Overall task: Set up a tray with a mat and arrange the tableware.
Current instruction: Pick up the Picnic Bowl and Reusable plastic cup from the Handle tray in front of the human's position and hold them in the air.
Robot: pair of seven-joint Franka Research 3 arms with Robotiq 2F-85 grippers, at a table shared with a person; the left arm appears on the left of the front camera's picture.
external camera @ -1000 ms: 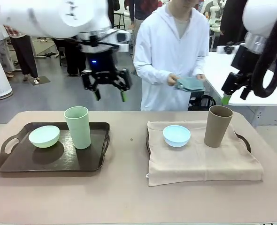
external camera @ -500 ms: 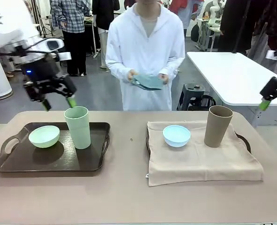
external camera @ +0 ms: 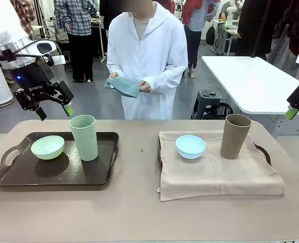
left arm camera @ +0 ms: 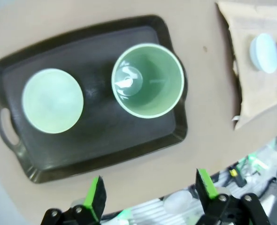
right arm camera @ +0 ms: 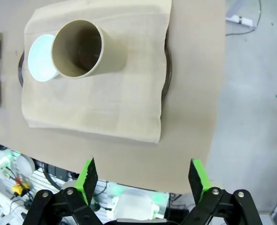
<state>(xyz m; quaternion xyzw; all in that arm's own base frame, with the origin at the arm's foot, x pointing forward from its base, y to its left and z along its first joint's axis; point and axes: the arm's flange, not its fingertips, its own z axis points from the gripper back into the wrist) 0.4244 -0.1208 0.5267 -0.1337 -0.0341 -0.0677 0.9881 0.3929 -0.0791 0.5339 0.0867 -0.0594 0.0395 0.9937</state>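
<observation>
A dark tray [external camera: 101, 178] on the table's left holds a pale green bowl [external camera: 47, 147] and a pale green tumbler [external camera: 83, 136]. My left gripper [external camera: 54, 112] hangs open above the tray's far side, a little left of the tumbler. From the left wrist the bowl [left arm camera: 52, 100] and tumbler [left arm camera: 148, 79] lie below the open gripper [left arm camera: 150, 190]. On the right, a beige mat [external camera: 218, 174] covers a second tray [external camera: 264, 152] and carries a light blue bowl [external camera: 190, 146] and a tan tumbler [external camera: 235, 135]. My right gripper [external camera: 293, 112] is open at the right edge, high beside that tray [right arm camera: 167, 70].
A person in a white coat stands at the far side holding a folded teal cloth [external camera: 123, 86] in both hands. Bare tabletop [external camera: 139, 152] lies between the two trays and along the front. A white table [external camera: 246, 81] stands behind on the right.
My left arm swung from the table's middle to the left, over the dark tray's far side. The right arm drew back toward the right edge. The person stepped left with the cloth.
</observation>
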